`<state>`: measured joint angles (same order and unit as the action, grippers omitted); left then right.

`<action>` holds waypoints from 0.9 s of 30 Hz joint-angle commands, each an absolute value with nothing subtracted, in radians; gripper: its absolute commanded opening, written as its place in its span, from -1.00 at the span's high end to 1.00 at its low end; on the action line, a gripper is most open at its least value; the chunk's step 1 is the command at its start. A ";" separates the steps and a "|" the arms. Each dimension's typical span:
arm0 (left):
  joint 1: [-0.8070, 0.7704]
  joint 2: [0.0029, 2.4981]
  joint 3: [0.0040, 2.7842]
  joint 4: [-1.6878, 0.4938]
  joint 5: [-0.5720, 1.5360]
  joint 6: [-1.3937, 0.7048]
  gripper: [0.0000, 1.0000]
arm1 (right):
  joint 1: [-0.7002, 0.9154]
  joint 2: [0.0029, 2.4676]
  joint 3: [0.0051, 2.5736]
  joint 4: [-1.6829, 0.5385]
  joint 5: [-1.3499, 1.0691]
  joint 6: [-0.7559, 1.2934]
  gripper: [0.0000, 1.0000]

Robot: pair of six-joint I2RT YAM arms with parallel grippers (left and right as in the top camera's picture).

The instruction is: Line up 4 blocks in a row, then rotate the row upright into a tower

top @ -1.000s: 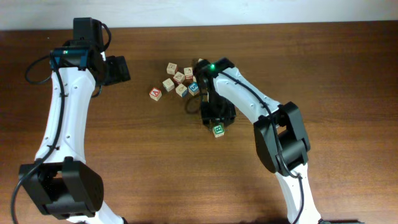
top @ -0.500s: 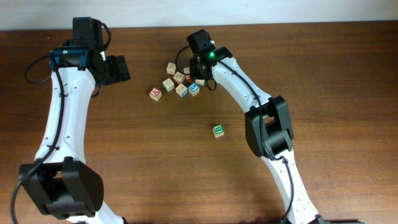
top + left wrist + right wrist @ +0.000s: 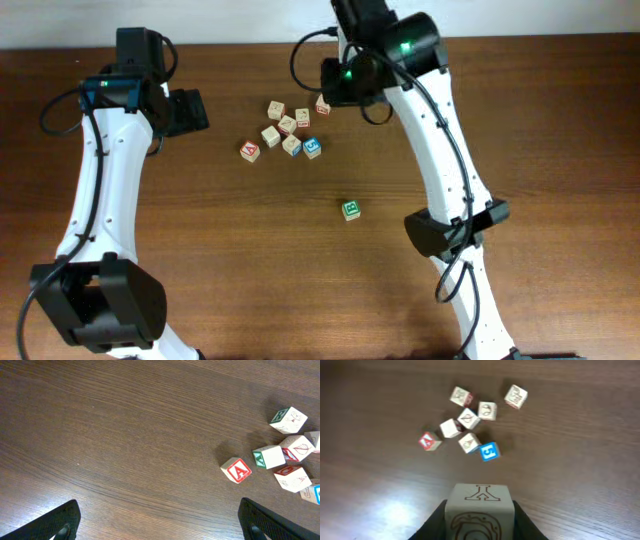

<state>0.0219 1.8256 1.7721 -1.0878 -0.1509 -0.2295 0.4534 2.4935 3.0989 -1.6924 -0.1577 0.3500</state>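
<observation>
Right end effector [image 3: 479, 524]: narrow, clamped on the Y block [image 3: 479, 505], one finger on each side face, the "Y" face towards the wrist camera. The Y block is held well above the surface [image 3: 200, 250], on the far side of the cluster of blocks [image 3: 288, 128]; the overhead view does not show it.

Cluster: loose, some blocks touching. Red "A" block [image 3: 250, 151] at its left edge, blue-topped block [image 3: 312, 147] at its near right.

Green-topped block [image 3: 350, 210]: alone on the surface, well apart from the cluster, towards the near edge.

Left end effector [image 3: 159, 517]: wide, holding nothing, left of the cluster.
</observation>
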 commanded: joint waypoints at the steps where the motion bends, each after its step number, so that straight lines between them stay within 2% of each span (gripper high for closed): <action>1: 0.025 1.827 1.787 -1.087 -0.162 -0.242 -0.98 | 0.487 2.463 3.100 -1.699 -0.313 0.321 0.53; 4: 0.025 1.827 1.787 -1.087 -0.162 -0.242 -0.98 | 0.532 2.346 3.000 -1.699 -0.301 0.292 0.59; 5: 0.025 1.827 1.787 -1.087 -0.162 -0.242 -0.99 | 0.550 2.264 2.830 -1.699 -0.232 0.294 0.60; 6: 0.025 1.827 1.787 -1.087 -0.162 -0.242 -0.98 | 0.570 2.213 2.532 -1.699 -0.156 0.347 0.64; 7: 0.025 1.827 1.787 -1.087 -0.162 -0.242 -0.99 | 0.583 2.213 2.381 -1.657 -0.144 0.369 0.74; 9: 0.025 1.827 1.787 -1.087 -0.162 -0.242 -0.98 | 0.643 2.213 1.985 -1.381 -0.145 0.428 0.74; 12: 0.025 1.827 1.787 -1.087 -0.162 -0.242 -0.98 | 0.713 2.214 1.762 -1.139 0.010 0.532 0.74; 15: 0.025 1.827 1.787 -1.087 -0.162 -0.242 -0.98 | 0.693 2.215 1.709 -1.060 0.084 0.568 0.70; 16: 0.025 1.827 1.787 -1.087 -0.162 -0.242 -0.98 | 0.686 2.215 1.705 -1.058 0.084 0.578 0.53; 18: 0.025 1.827 1.787 -1.087 -0.162 -0.242 -0.99 | 0.686 2.215 1.705 -1.069 0.072 0.578 0.32; 23: 0.025 1.827 1.787 -1.086 -0.162 -0.242 -0.98 | 0.681 2.215 1.743 -1.167 0.004 0.574 0.06; 26: 0.025 1.827 1.787 -1.087 -0.162 -0.242 -0.98 | 0.592 2.215 2.195 -1.312 0.008 0.422 -0.26; 27: 0.025 1.827 1.787 -1.087 -0.162 -0.242 -0.98 | 0.553 2.215 2.290 -1.216 0.022 0.381 -0.25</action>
